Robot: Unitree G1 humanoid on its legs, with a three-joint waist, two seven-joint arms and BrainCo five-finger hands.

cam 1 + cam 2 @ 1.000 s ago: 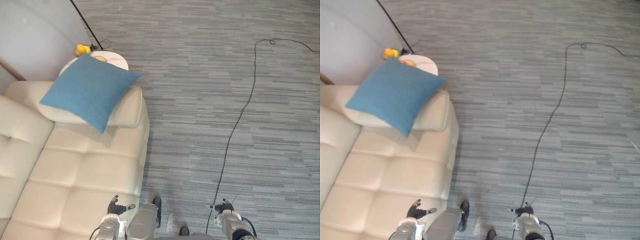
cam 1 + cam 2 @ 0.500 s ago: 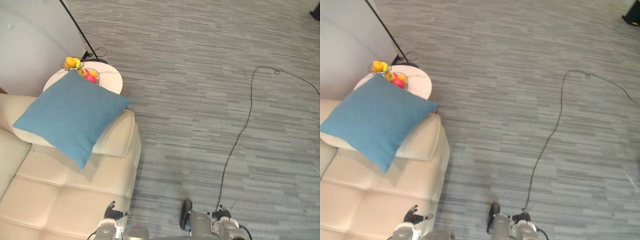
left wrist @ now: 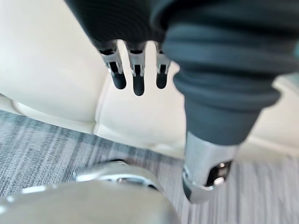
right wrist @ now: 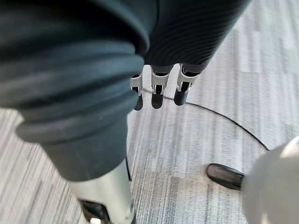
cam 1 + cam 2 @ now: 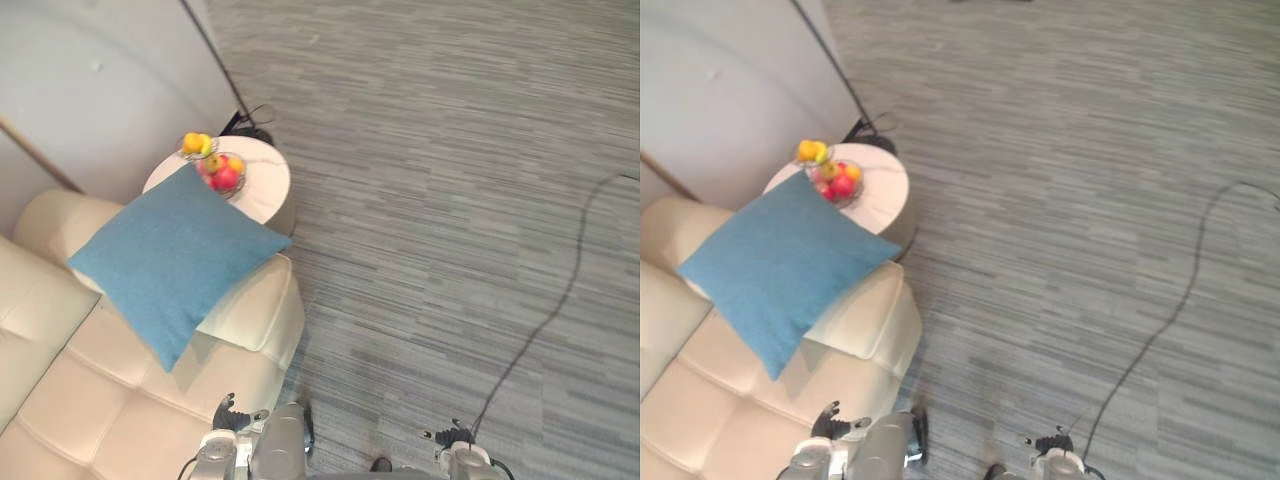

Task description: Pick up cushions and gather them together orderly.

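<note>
A blue square cushion leans on the armrest of a cream leather sofa, one corner hanging over the seat. My left hand hangs low at the sofa's front edge, fingers straight and holding nothing. My right hand hangs over the carpet at the bottom right, fingers straight and empty. Both hands are far below the cushion.
A small round white side table stands beside the sofa's armrest, carrying a wire bowl of fruit. A lamp stand's thin black pole rises by the grey wall. Grey striped carpet spreads to the right.
The camera has swung, so the sofa, table and cushion sit further right and more of the wall shows. The cushion has not moved on the armrest. Both hands still hang low.
</note>
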